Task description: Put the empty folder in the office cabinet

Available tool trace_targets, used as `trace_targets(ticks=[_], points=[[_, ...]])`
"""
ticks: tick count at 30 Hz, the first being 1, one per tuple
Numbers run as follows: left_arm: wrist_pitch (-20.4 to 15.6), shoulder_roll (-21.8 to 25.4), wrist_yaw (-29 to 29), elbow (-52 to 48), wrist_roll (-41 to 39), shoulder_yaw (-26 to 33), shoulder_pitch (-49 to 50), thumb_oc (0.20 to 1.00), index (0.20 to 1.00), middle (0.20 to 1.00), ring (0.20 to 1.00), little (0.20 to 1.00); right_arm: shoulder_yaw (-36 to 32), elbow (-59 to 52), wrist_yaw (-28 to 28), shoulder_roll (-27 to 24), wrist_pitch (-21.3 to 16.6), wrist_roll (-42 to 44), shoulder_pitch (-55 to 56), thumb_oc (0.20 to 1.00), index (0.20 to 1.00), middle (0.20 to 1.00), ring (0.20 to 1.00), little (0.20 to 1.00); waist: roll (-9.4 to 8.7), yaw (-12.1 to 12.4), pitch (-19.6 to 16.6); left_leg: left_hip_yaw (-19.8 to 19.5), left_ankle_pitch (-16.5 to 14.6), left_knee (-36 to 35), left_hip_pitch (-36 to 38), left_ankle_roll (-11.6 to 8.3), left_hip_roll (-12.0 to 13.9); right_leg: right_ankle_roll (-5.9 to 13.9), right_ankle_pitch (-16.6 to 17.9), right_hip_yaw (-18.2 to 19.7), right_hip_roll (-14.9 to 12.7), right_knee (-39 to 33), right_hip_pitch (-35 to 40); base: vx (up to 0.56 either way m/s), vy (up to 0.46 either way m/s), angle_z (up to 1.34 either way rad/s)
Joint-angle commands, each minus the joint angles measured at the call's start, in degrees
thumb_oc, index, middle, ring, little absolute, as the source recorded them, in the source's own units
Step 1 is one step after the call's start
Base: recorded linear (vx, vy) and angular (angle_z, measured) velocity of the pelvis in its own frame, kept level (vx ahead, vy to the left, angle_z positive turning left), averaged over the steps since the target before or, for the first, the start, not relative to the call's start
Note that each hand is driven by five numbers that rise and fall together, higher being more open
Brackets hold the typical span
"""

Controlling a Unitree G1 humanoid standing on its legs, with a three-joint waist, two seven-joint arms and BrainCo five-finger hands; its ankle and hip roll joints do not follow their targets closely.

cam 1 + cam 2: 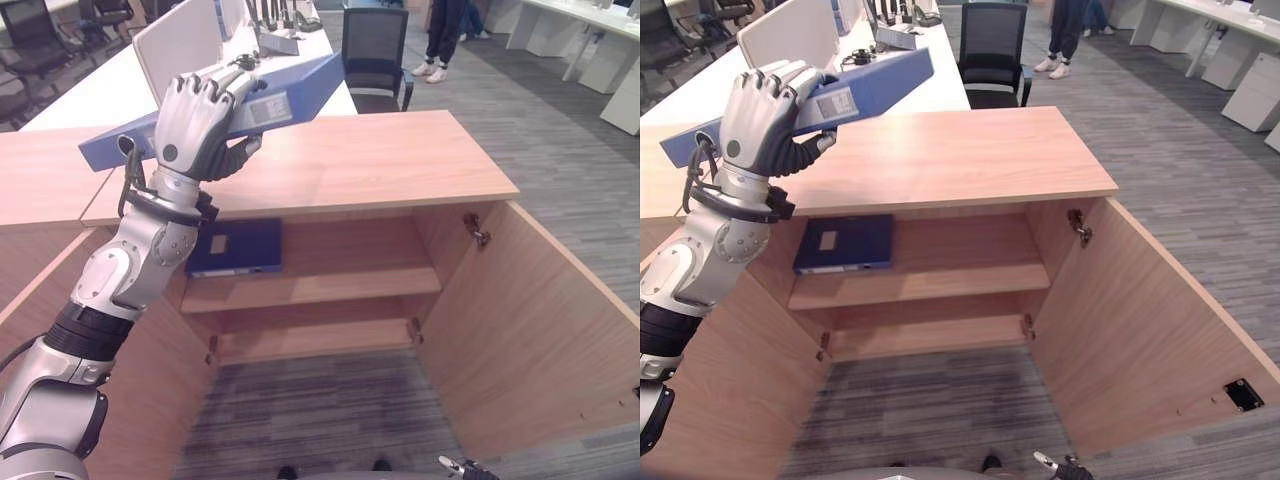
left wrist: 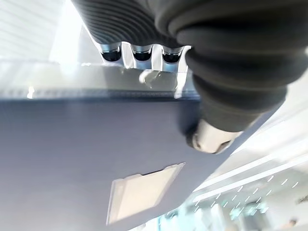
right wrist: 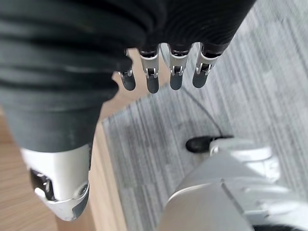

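The left hand [image 1: 195, 125] holds the blue folder [image 1: 290, 95] in the air above the wooden top of the cabinet [image 1: 400, 165], fingers curled over the folder's upper edge and thumb pressed beneath it. The folder is a lever-arch type. Its long axis runs from the near left up to the far right, the far end raised higher than the near end. The spine faces the viewer and carries a pale rectangular label [image 1: 270, 108]; no writing on it can be made out. In the left wrist view a clear label pocket [image 2: 144, 192] shows on the folder's flat face, and its contents cannot be read either.

The near end of the folder is partly covered by the hand and wrist.

Both cabinet doors stand open. The right door [image 1: 545, 330] is swung forward toward the viewer. A second, darker blue folder [image 1: 235, 247] lies flat at the left of the upper shelf [image 1: 330, 288], with its left part hidden behind the arm.

The right hand [image 3: 163, 72] hangs low over the grey carpet [image 1: 570, 150], fingers straight and relaxed, gripping nothing.
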Motion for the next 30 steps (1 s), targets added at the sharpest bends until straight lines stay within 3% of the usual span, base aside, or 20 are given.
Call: trace_targets(ticks=[1,6,8,10,11,12,14,23,30], points=[[-2.6,-0.9,0.8,-2.7,-5.8,6.4,-9.3,0.2,0.2,0.2,0.2,0.2,0.0,2.0,0.3,-0.2,-0.6,0.9,-3.1,1.0,1.0,1.0,1.0,1.0,-0.02,1.9,1.2,-0.4,-5.3,0.9,2.0,-1.23,0.5,4.82,-7.0,0.8,-2.7,2.7,1.9,-0.01,-0.043,0.02],[-6.0,-4.7,-2.1,-9.9,-15.0,11.5,-5.1,0.2,0.2,0.2,0.2,0.2,0.6,0.4,1.0,0.4,-0.8,1.0,-3.5,1.0,1.0,1.0,1.0,1.0,0.28,2.5,0.9,-1.0,-5.0,0.9,1.8,-1.18,0.6,4.43,-7.1,0.3,-2.6,2.8,2.0,-0.01,-0.026,0.03],[-8.8,-7.6,-3.4,-13.3,-24.5,13.9,-1.7,0.2,0.2,0.2,0.2,0.2,0.8,-0.8,1.6,0.8,-0.9,1.3,-3.7,1.0,1.0,1.0,1.0,1.0,0.48,3.0,0.8,-1.5,-4.9,0.9,1.7,-1.16,0.6,4.24,-7.2,0.0,-2.5,2.8,2.2,-0.01,-0.025,0.1],[-9.9,-8.6,-4.8,-14.5,-28.7,14.6,-0.3,0.2,0.2,0.2,0.2,0.2,0.8,-1.4,1.6,0.8,-0.9,1.4,-3.8,1.0,1.0,1.0,1.0,1.0,0.59,3.1,0.7,-1.6,-4.9,0.9,1.6,-1.14,0.6,4.18,-7.2,-0.2,-2.5,2.8,2.2,-0.01,-0.027,0.11],[-11.3,-10.3,-6.9,-16.3,-36.0,15.1,1.8,0.2,0.2,0.2,0.2,0.2,0.9,-2.3,1.7,1.1,-1.0,1.6,-4.3,1.0,1.0,1.0,1.0,1.0,0.65,3.6,0.8,-2.0,-4.8,0.9,1.6,-1.1,0.6,4.04,-7.3,-0.6,-2.5,2.8,2.4,-0.01,-0.026,0.1],[-11.2,-10.3,-7.1,-16.5,-36.3,15.4,2.1,0.2,0.2,0.2,0.2,0.2,1.0,-2.4,1.7,1.0,-0.9,1.6,-4.3,1.0,1.0,1.0,1.0,1.0,0.71,3.5,0.7,-2.0,-4.8,0.9,1.6,-1.1,0.6,4.04,-7.3,-0.6,-2.5,2.8,2.5,-0.02,-0.031,0.08],[-13.1,-11.7,-11.3,-19.1,-47.0,16.2,5.4,0.2,0.2,0.2,0.2,0.2,1.1,-3.9,1.9,1.1,-0.9,1.8,-4.7,1.0,1.0,1.0,1.0,1.0,0.91,4.2,0.8,-2.4,-4.6,0.9,1.5,-1.1,0.6,3.84,-7.5,-1.0,-2.4,2.9,2.7,-0.01,-0.022,0.08],[-14.0,-14.6,-20.4,-22.1,-70.2,18.5,13.4,0.2,0.2,0.2,0.2,0.2,2.4,-4.6,2.3,0.8,-0.6,0.4,-4.7,1.0,1.0,1.0,1.0,1.0,1.26,5.0,1.0,-3.2,-4.3,0.9,1.2,-1.26,0.9,3.53,-7.6,-1.8,-2.2,2.8,3.0,-0.01,-0.013,0.07],[-11.8,-14.7,-26.0,-22.4,-79.7,17.4,19.0,0.2,0.2,0.2,0.2,0.2,2.8,-4.5,2.9,0.9,-0.4,0.2,-4.8,1.0,1.0,1.0,1.0,1.0,1.27,5.5,1.1,-3.6,-4.3,0.9,1.1,-1.26,0.9,3.33,-7.6,-2.2,-2.0,2.6,3.3,0.0,0.0,0.0]])
